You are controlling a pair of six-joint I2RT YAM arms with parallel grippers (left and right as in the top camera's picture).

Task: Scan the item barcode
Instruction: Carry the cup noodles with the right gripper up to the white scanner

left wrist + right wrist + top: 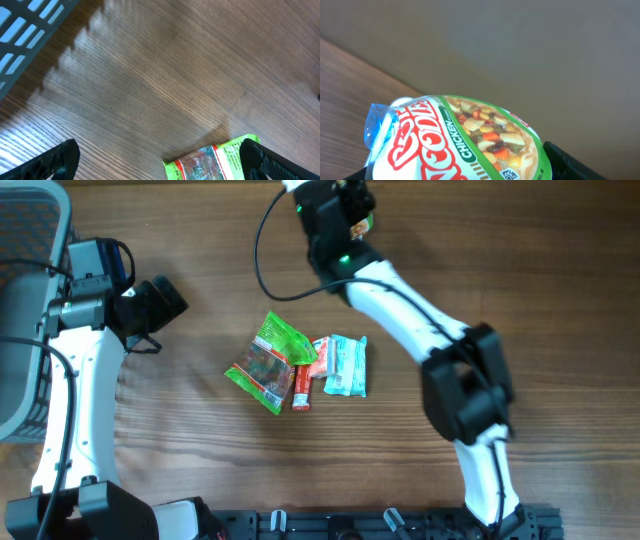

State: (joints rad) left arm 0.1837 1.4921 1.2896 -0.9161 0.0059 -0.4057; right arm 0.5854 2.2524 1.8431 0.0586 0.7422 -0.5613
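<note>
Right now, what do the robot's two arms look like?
The left arm and right arm are smooth white tubes with bulky black joints. The left gripper and right gripper are black. A small green light and a looping black cable sit near the right one.

Grey basket (30,220) (far left), wooden table (200,470)

Bare table (180,430) lies between the basket (20,310) and the packets (275,365); the right arm (400,300) stands close on their right.
</note>
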